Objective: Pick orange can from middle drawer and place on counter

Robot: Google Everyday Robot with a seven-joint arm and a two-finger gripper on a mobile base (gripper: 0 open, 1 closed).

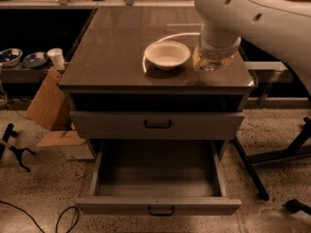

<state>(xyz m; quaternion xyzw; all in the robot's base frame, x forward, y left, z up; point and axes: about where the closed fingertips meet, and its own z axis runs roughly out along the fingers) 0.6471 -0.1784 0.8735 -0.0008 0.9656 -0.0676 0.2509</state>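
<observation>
The middle drawer is pulled open at the bottom, and its grey tray shows nothing inside. The orange can is partly visible in my gripper. The dark counter tops the cabinet. My big white arm reaches in from the upper right. Its end, with the gripper, hangs just over the counter's right side, close to the right of the white bowl. The arm covers part of the can in the gripper.
A taller-fronted grey drawer is closed above the open one. Cardboard pieces lean at the cabinet's left. A cup and bowls sit on a low shelf at the left. Black stand legs lie at the right.
</observation>
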